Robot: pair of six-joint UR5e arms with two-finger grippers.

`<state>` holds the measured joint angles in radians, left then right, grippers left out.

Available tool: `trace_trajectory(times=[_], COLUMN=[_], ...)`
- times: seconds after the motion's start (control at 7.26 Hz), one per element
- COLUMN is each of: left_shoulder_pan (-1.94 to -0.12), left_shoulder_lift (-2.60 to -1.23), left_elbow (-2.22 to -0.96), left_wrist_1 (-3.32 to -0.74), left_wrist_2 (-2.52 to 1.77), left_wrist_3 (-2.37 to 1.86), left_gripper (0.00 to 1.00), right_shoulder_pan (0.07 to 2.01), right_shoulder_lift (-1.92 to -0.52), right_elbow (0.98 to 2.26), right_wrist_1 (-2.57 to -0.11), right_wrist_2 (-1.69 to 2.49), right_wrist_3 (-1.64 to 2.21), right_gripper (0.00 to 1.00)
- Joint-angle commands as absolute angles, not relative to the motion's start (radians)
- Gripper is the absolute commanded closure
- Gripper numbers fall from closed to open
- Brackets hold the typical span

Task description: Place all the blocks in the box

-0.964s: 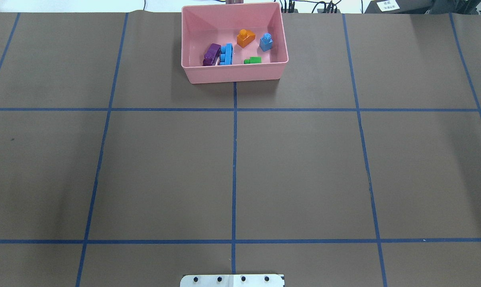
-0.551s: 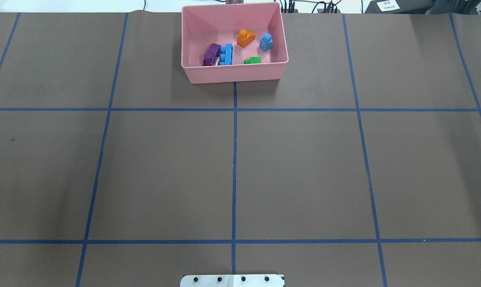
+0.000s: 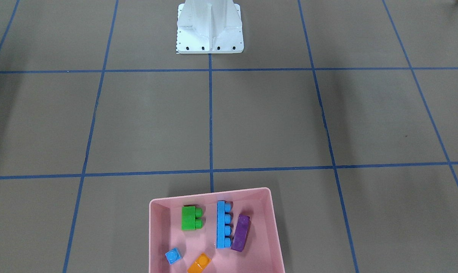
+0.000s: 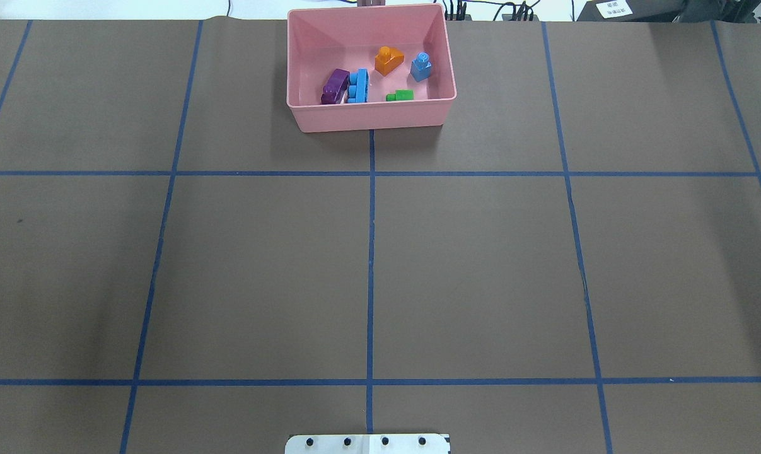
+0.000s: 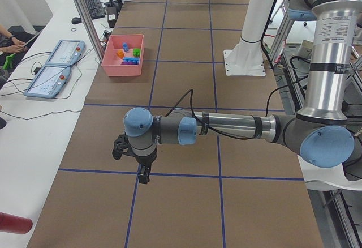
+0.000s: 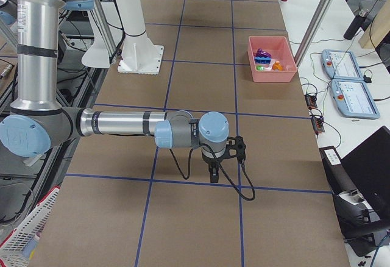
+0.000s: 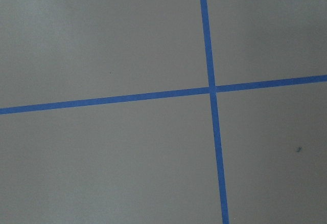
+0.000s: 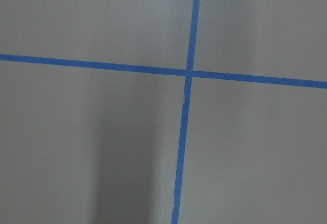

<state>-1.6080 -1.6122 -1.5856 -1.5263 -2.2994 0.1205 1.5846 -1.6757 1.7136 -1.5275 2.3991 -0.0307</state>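
All five blocks lie inside the pink box (image 4: 371, 116), which stands at the far middle edge of the table (image 4: 481, 265), well apart from both grippers. The purple block (image 4: 335, 86) lies close beside the long blue block (image 4: 357, 86). The green block (image 4: 400, 96) is near the box's wall on the robot's side. The orange block (image 4: 388, 60) and the small blue cube (image 4: 421, 67) sit farther back.

The overhead and front views show the box and the white base (image 3: 210, 34) but no arm. Only the side views show the left gripper (image 5: 143, 175) and the right gripper (image 6: 212, 174), each over a crossing of tape lines (image 7: 210, 88) at its own end of the table. Whether their jaws are apart or together cannot be told. The wrist cameras see only bare table and tape.
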Motion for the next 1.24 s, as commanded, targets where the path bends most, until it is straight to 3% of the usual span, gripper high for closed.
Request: trace_trajectory(times=[0.0,1.1], left_shoulder_pan=[-1.609,-1.609], left_shoulder_lift=[-1.612,-1.615], left_elbow=[-1.583,-1.585], left_wrist_1=[-1.525,-1.523], left_wrist_2=[-2.295,-2.293], left_wrist_3=[0.117,0.090], left_gripper=[0.00,0.00], right_shoulder_pan=[1.585,1.585], right_shoulder_lift=[-1.675,-1.670], right_elbow=[1.712,1.706], right_wrist_1=[-1.526,-1.528], right_wrist_2=[2.398,2.395], right_wrist_3=[-0.026,0.077], right_gripper=[0.00,0.00])
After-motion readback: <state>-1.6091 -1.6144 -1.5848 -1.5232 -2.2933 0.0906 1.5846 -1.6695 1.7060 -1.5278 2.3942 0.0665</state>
